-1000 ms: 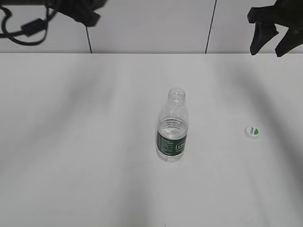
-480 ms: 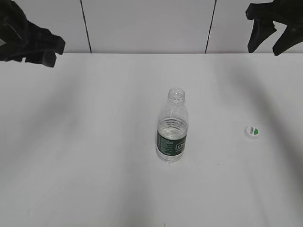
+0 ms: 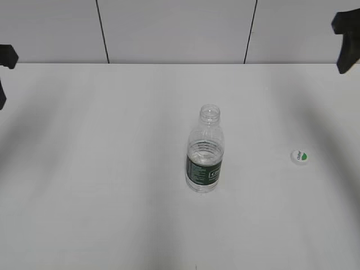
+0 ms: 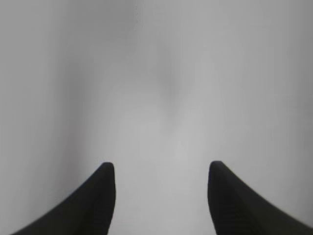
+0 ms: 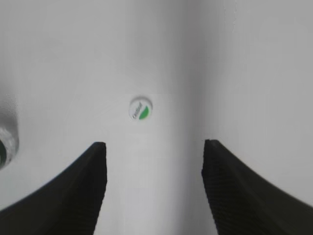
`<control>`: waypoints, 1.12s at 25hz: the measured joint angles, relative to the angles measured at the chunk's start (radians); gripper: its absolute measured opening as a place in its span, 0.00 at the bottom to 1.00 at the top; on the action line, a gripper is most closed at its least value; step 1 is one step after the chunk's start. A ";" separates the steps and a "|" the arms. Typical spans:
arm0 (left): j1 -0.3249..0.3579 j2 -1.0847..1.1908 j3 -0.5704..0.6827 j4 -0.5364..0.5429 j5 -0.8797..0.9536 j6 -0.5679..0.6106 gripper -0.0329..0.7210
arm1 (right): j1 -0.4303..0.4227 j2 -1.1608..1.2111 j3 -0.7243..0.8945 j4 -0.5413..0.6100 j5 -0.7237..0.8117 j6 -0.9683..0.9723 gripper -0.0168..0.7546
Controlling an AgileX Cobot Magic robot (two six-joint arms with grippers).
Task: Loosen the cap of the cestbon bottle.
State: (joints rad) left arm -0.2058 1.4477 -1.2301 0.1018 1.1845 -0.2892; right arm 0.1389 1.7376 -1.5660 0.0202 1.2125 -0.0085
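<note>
The cestbon bottle (image 3: 205,152) stands upright in the middle of the white table, its neck open with no cap on it. The cap (image 3: 300,156) lies flat on the table to the right of the bottle, apart from it; it also shows in the right wrist view (image 5: 141,108). A sliver of the bottle shows at that view's left edge (image 5: 6,139). My right gripper (image 5: 152,144) is open and empty, high above the cap; in the exterior view only a dark part of it shows at the top right edge (image 3: 347,39). My left gripper (image 4: 160,165) is open and empty over bare table, at the exterior view's far left edge (image 3: 4,62).
The white table (image 3: 112,169) ends at a white panelled wall (image 3: 174,28) with dark vertical seams at the back.
Both arms have pulled back outward: the left one from the top left to the far left edge, the right one further right and mostly out of frame. Bottle and cap have not moved.
</note>
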 joint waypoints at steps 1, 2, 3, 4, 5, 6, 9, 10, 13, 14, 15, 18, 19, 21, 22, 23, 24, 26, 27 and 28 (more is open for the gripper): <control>0.024 0.000 -0.006 -0.007 0.014 0.015 0.53 | 0.000 -0.039 0.039 -0.009 0.000 0.000 0.64; 0.040 0.000 -0.009 -0.013 0.022 0.025 0.53 | 0.000 -0.088 0.086 -0.010 0.000 0.000 0.64; 0.053 -0.002 -0.009 -0.017 0.026 0.033 0.53 | 0.000 -0.139 0.132 -0.015 0.001 0.000 0.64; 0.059 -0.005 -0.009 -0.019 0.029 0.042 0.53 | 0.000 -0.181 0.175 -0.020 0.001 0.002 0.64; 0.061 -0.012 -0.009 -0.022 0.030 0.047 0.53 | 0.000 -0.233 0.209 -0.014 0.001 0.009 0.64; 0.061 -0.019 -0.009 -0.025 0.030 0.055 0.53 | 0.000 -0.285 0.247 -0.009 0.002 0.009 0.64; 0.061 -0.062 -0.005 -0.026 0.030 0.108 0.53 | 0.000 -0.428 0.336 0.009 0.003 0.009 0.64; 0.061 -0.082 0.004 -0.021 0.030 0.119 0.53 | 0.000 -0.478 0.363 0.016 0.004 0.009 0.64; 0.061 -0.177 0.069 0.000 0.031 0.134 0.53 | 0.000 -0.614 0.432 0.023 0.004 0.009 0.64; 0.061 -0.218 0.090 0.004 0.031 0.137 0.53 | 0.000 -0.661 0.455 0.024 0.005 0.009 0.64; 0.061 -0.262 0.117 0.004 0.031 0.138 0.53 | 0.000 -0.700 0.473 0.025 0.005 0.009 0.64; 0.061 -0.394 0.195 0.004 0.033 0.141 0.53 | 0.000 -0.827 0.539 0.027 0.005 0.009 0.64; 0.061 -0.444 0.223 0.005 0.035 0.142 0.53 | 0.000 -0.874 0.560 0.027 0.005 0.009 0.64; 0.061 -0.537 0.272 0.014 0.035 0.151 0.53 | 0.000 -0.981 0.615 0.028 0.007 0.009 0.64; 0.061 -0.595 0.300 0.018 0.035 0.158 0.53 | 0.000 -1.016 0.637 0.028 0.007 0.009 0.64; 0.061 -0.672 0.325 0.019 0.036 0.170 0.53 | 0.000 -1.055 0.665 0.028 0.008 0.009 0.64; 0.061 -0.717 0.349 0.019 0.036 0.183 0.53 | 0.000 -1.094 0.693 0.028 0.008 0.009 0.64; 0.061 -0.818 0.396 0.019 0.036 0.209 0.53 | 0.000 -1.168 0.743 0.031 0.008 0.009 0.64; 0.061 -0.866 0.423 0.018 0.036 0.220 0.53 | 0.000 -1.207 0.768 0.031 0.009 0.009 0.64; 0.061 -0.906 0.443 0.014 0.031 0.230 0.53 | 0.000 -1.246 0.791 0.031 0.010 0.009 0.64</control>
State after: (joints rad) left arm -0.1446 0.5413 -0.7871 0.1153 1.2156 -0.0596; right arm 0.1389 0.4918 -0.7745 0.0516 1.2222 0.0000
